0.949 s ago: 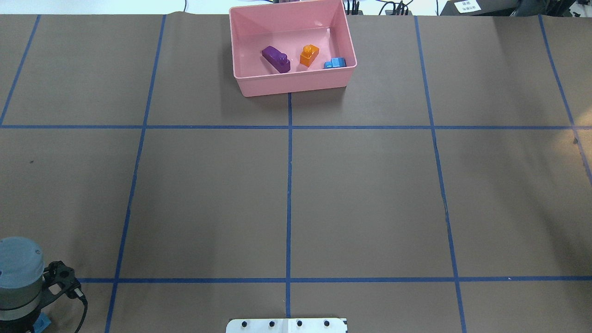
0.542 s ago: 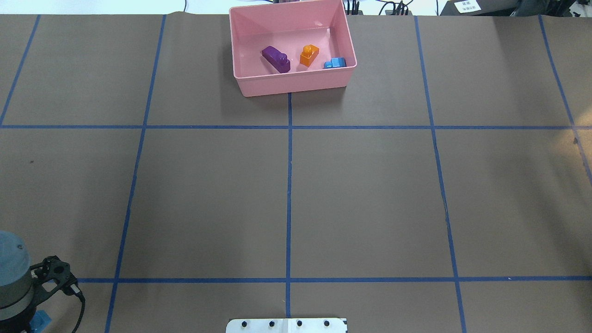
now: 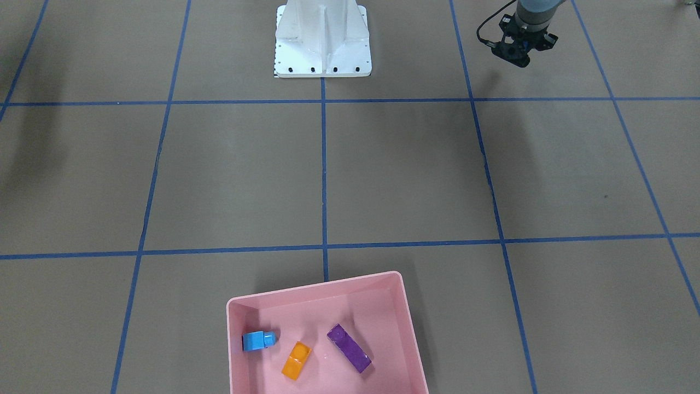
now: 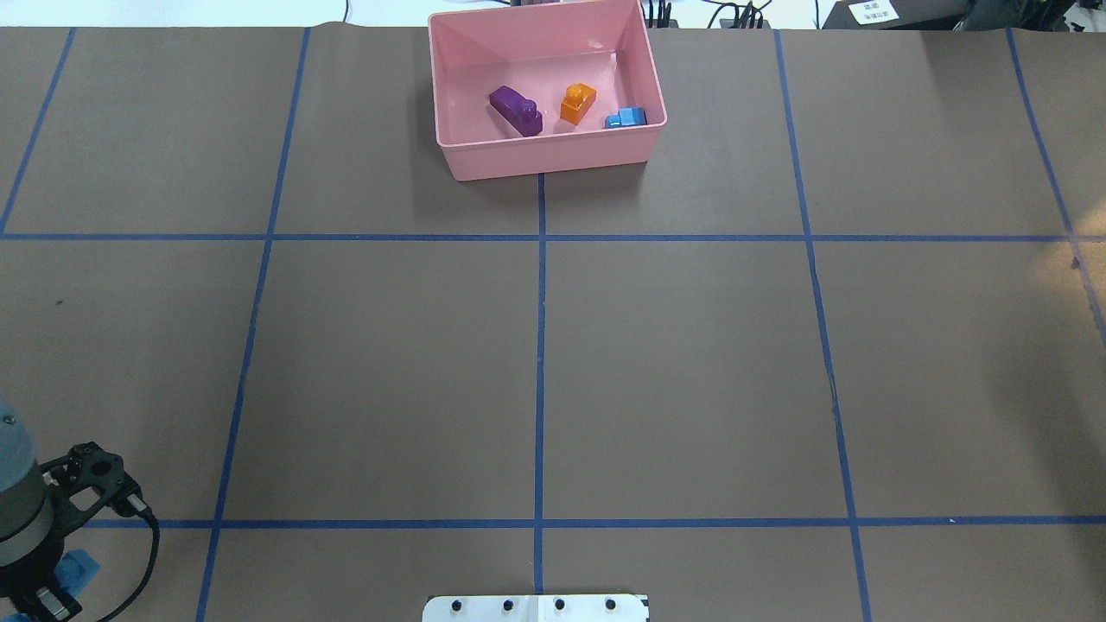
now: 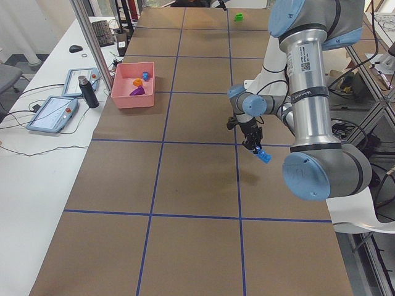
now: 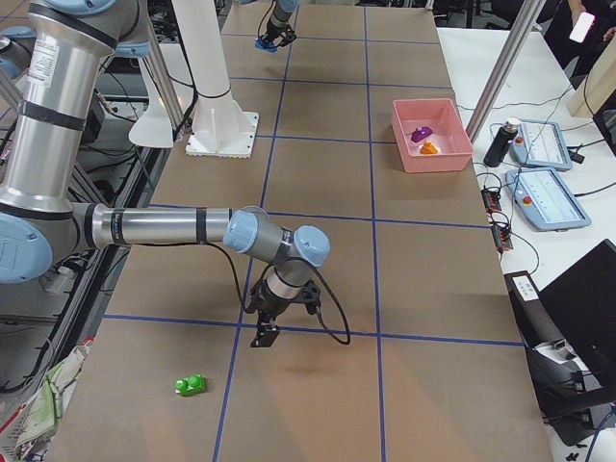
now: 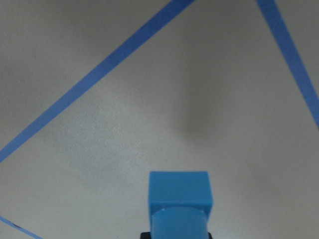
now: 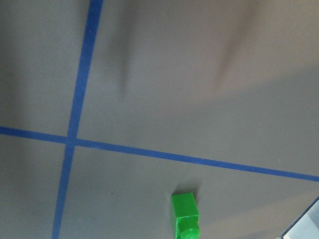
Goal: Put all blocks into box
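Note:
The pink box (image 4: 553,160) stands at the table's far edge. Inside it lie a purple block (image 4: 516,111), an orange block (image 4: 577,103) and a small blue block (image 4: 626,118). My left gripper (image 5: 258,148) hangs just above the table near the robot's side, shut on another blue block (image 7: 179,201) that sticks out below it (image 4: 76,570). A small green block (image 6: 191,385) lies on the table at the robot's right end. My right gripper (image 6: 265,332) hovers a short way from it. It is open. The right wrist view shows the green block (image 8: 184,216) at its lower edge.
The white robot base (image 3: 322,44) stands at the middle of the near edge. Brown paper with blue tape lines (image 4: 540,345) covers the table. A side bench holds tablets (image 5: 52,114) and a dark bottle (image 5: 84,91) beside the box.
In the overhead view my left arm has moved a little up the picture, and the blue block in its gripper shows more.

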Tool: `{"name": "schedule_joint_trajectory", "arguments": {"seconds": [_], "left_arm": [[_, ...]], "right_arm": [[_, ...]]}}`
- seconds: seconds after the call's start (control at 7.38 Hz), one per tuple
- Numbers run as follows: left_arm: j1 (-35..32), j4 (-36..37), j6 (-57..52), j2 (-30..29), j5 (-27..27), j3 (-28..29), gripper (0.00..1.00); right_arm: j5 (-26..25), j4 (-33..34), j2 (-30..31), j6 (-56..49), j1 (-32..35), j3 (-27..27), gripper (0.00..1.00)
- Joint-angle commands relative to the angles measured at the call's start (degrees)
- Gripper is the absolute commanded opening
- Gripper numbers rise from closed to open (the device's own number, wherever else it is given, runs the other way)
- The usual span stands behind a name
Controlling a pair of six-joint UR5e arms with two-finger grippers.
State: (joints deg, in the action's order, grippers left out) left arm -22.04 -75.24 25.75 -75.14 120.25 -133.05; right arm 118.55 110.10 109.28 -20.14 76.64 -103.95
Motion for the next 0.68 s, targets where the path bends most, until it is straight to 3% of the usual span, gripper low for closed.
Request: {"name": "schedule_joint_trajectory", "arguments": {"seconds": [0.0, 0.54], "left_arm": [[-5.44, 0.18, -0.17, -2.97, 1.46, -0.10, 0.00], [-15.36, 0.35, 0.09, -12.45, 5.59, 1.39, 0.00]], "right_arm": [[0.10, -4.44, 1.46, -3.93, 0.00, 7.06, 1.00], [1.50, -12.52, 2.60, -3.86, -0.08, 16.48, 1.00]]}}
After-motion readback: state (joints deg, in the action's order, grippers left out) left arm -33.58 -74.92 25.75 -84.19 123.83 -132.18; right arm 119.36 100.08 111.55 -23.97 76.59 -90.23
